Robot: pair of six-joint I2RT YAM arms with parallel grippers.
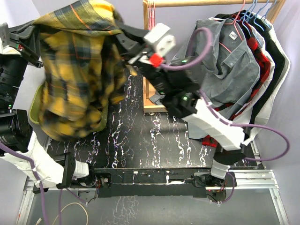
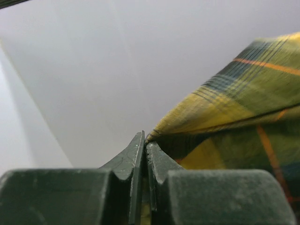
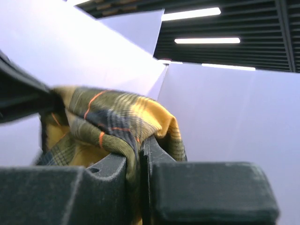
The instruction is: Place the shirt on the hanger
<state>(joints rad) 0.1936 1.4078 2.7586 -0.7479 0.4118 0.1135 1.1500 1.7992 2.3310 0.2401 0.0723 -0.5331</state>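
The yellow, black and dark-green plaid shirt hangs in the air over the table's far left, stretched between both grippers. My left gripper is shut on its left top edge. The left wrist view shows the jaws pinching the shirt's hem. My right gripper is shut on the right top edge. In the right wrist view a fold of the shirt is clamped between the jaws. A thin pink hanger hangs, seen edge-on, from the wooden rail just right of the shirt.
A wooden rail at the back right carries a grey shirt, a red-and-black plaid shirt and darker garments on blue hangers. The rack's wooden base stands on the black marbled table.
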